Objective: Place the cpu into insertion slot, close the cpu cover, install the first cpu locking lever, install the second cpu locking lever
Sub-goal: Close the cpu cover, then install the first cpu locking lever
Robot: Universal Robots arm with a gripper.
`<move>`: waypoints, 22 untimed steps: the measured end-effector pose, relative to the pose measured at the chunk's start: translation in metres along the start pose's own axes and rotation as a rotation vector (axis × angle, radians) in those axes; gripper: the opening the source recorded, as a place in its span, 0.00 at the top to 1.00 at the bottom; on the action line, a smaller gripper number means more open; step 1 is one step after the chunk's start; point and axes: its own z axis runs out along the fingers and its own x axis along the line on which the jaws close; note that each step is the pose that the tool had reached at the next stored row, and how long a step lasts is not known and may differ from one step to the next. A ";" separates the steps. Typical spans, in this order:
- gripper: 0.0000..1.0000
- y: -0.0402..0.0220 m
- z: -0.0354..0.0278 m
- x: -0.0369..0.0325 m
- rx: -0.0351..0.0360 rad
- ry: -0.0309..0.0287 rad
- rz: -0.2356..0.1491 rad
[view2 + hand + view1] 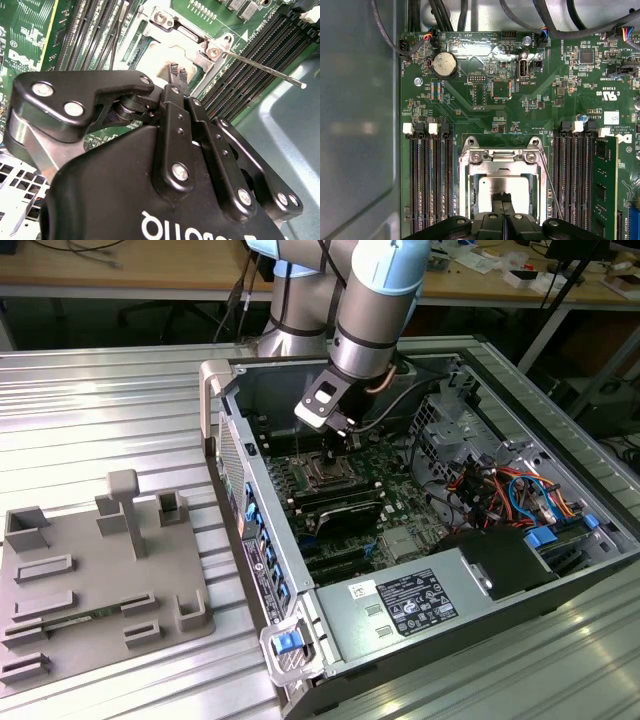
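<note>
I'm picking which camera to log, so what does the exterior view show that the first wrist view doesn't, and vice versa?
Exterior view: the arm, the case, the power supply and a grey fixture plate on the exterior view's left. First wrist view: the coin battery, the cpu framed by its cover, and a thin lever. Both: the green board and the gripper over the socket.

Log: I see black memory slots (427, 180) flanking the claw (503, 198) on both sides. Round coin battery (444, 64) sits on the green board (485, 115), beyond the claw's tips. Grey fixture plate (100, 570) lies well apart from the claw, outside the computer case (215, 390).
</note>
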 end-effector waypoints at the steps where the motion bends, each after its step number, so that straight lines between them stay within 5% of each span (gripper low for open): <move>1: 0.89 0.0000 0.0000 0.0000 0.0000 0.0000 0.000; 12: 0.89 0.0003 -0.0013 0.0000 0.0000 0.0000 0.000; 17: 0.89 0.0000 -0.0182 -0.0006 0.0000 0.0000 0.000; 22: 0.89 -0.0033 -0.0244 -0.0008 -0.0001 -0.0003 -0.001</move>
